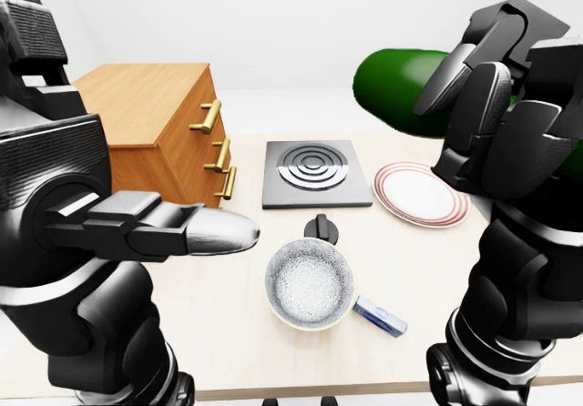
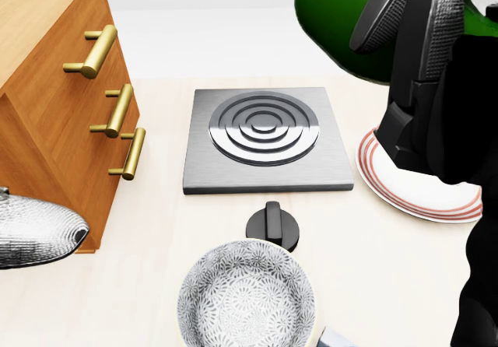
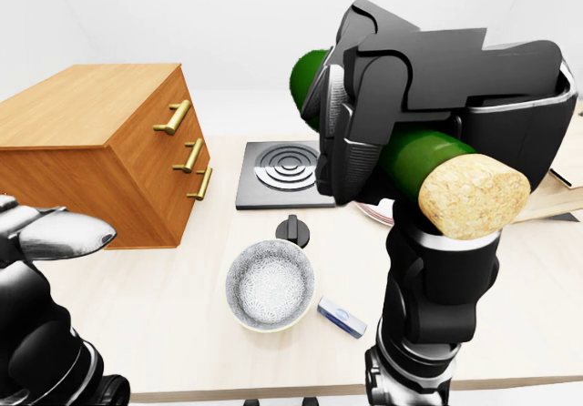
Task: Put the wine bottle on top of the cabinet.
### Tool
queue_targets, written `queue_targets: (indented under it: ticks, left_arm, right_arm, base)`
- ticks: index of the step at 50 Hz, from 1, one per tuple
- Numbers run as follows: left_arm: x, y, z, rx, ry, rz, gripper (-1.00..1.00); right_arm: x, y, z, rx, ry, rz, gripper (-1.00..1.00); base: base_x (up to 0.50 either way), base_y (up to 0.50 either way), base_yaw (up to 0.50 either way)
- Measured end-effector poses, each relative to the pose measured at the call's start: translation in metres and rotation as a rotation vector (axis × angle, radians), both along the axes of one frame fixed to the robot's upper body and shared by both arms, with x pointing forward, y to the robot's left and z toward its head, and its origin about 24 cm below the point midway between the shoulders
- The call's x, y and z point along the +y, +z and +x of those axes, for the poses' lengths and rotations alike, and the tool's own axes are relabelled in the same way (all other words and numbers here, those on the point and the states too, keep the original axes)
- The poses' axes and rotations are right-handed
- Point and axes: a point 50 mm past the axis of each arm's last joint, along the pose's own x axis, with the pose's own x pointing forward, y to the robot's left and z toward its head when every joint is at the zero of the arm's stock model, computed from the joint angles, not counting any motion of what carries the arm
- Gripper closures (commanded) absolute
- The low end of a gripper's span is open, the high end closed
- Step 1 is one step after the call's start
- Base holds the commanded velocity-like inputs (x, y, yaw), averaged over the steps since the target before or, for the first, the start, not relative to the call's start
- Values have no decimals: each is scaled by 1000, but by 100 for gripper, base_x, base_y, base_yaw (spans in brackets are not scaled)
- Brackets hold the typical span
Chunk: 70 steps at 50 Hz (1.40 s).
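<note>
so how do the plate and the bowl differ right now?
The plate is flat, plain white with red rings; the bowl is deep with a grey speckled pattern. The plate lies right of the burner in the left-eye view, the bowl below it. Both are round, empty and on the table.
</note>
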Motion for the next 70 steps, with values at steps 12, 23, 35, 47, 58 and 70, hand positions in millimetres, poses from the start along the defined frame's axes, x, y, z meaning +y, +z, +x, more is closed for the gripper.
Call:
queue_targets:
  ticks: [12, 23, 35, 47, 58, 70]
  left_arm:
    - [-21, 1, 20, 27, 34, 95, -100]
    - [-39, -8, 39, 101, 79, 195, -100]
    - [-50, -15, 51, 153, 116, 269, -100]
    - [-58, -23, 65, 218, 136, 310, -100]
    - [-65, -28, 72, 250, 142, 331, -100]
    - [-71, -36, 82, 305, 141, 344, -100]
  right_arm:
    - [6, -4, 7, 36, 22, 6, 100]
    - [11, -6, 12, 60, 46, 11, 100]
    - [15, -7, 13, 68, 52, 9, 100]
    - [17, -8, 13, 71, 51, 5, 100]
    - [18, -10, 13, 78, 51, 3, 100]
    - [19, -10, 11, 74, 63, 5, 100]
  base:
    - [0, 0, 0]
    - [0, 0, 0]
    - [0, 0, 0]
    - [0, 0, 0]
    - [0, 0, 0]
    - [0, 0, 0]
